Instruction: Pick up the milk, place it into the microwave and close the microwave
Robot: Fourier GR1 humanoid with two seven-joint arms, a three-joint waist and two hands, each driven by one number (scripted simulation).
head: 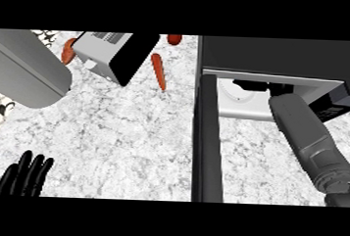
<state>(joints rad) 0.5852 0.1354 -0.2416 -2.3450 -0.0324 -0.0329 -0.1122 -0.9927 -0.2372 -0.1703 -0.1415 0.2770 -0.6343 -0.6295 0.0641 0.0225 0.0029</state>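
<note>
Microwave (281, 57) stands open, its door (206, 140) swung outward.

no legible txt, labels maybe hidden

Speckled stone-like counter (127, 133); seemingly matt microwave (281, 52).

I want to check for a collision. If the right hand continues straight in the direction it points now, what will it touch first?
The right hand already reaches inside the open microwave, pointing at its back. Straight on, it would probably meet the microwave's rear inner wall first. Depth is unclear, and the milk is not visible.
</note>
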